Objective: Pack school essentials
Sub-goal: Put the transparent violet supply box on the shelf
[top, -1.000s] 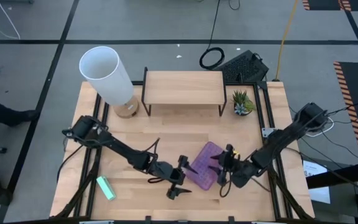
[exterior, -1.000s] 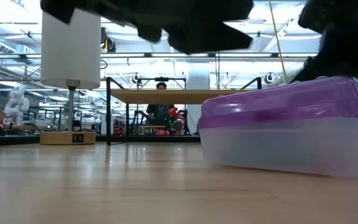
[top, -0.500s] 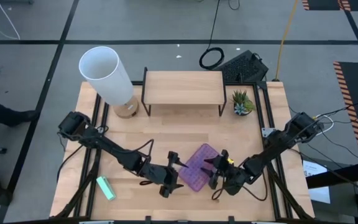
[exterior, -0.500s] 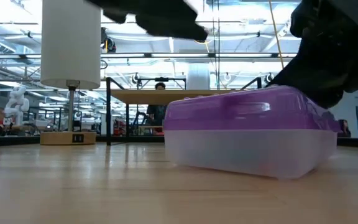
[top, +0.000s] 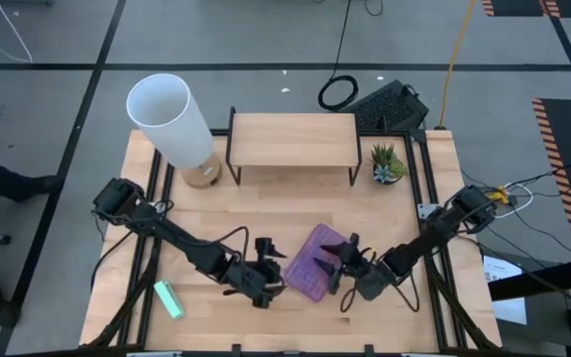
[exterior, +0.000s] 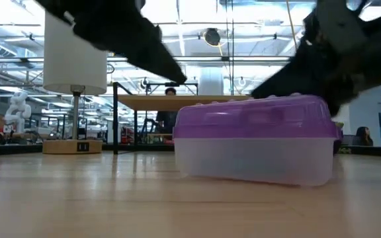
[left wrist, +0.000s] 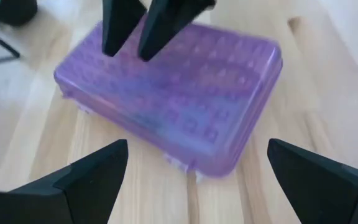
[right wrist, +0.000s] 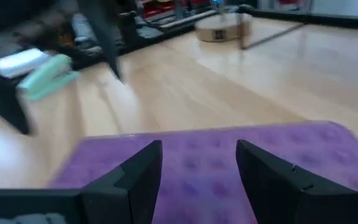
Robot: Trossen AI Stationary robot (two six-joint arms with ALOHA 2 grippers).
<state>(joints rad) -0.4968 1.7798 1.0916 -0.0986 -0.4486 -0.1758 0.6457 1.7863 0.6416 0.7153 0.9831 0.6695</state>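
A purple-lidded box [top: 310, 266] with a clear lower half lies flat on the table near its front edge, lid shut [exterior: 256, 142]. What it holds cannot be made out, and no school essentials show outside it. My left gripper [top: 276, 262] stands open just left of the box, its fingers wide apart and facing the box's left side [left wrist: 179, 93]. My right gripper [top: 341, 260] is open at the box's right side. Its fingers [left wrist: 122, 28] slant down over the lid's right edge [right wrist: 347, 143]. My right gripper comes at the box from the table's right, its two fingers slanting down over the lid's right edge [left wrist: 129, 56]. Whether the fingertips touch the lid, I cannot tell. The box rests flat on the table. My left gripper touches nothing.
A mint-green oblong object [top: 170, 297] lies near the front left corner. At the back stand a white lamp [top: 171, 119], a wooden shelf riser [top: 293, 139] and a small potted plant [top: 387, 164]. A person [exterior: 170, 116] shows in the room beyond the table.
The box has slid toward the table's left edge and turned about a little, staying flat on the wood. My right gripper has moved left along with it. My left gripper has drawn back leftward and a little toward the far edge, turning to face the box.
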